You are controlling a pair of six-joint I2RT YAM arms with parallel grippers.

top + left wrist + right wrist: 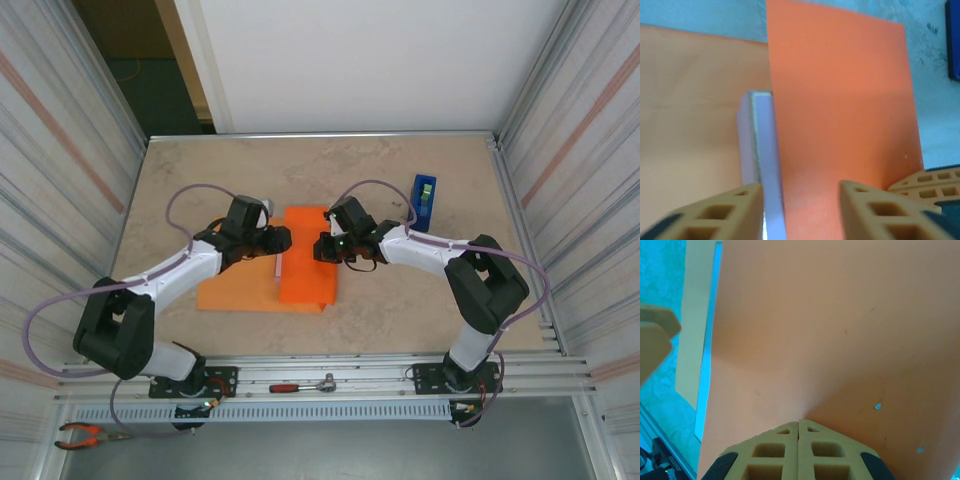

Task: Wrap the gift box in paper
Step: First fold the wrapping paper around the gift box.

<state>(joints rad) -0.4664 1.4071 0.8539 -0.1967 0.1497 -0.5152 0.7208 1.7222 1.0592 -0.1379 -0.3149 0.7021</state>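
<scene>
The orange paper [245,288] lies flat mid-table, with one flap [305,265] folded leftward over the gift box. Only the box's pale pink left edge [760,150] shows, next to the flap [840,110]. My left gripper [278,243] is open. In the left wrist view its jaws [800,200] straddle that box edge and the flap's rim without touching either. My right gripper [320,248] is shut, and its joined tips [799,424] rest on top of the flap [830,330]. A left fingertip [655,340] shows at the side of the right wrist view.
A blue tape dispenser [423,200] stands upright just right of the right arm's wrist. A red-handled ratchet [300,385] lies on the front rail, and pliers [85,435] lie at the near left. Metal walls enclose the table on both sides.
</scene>
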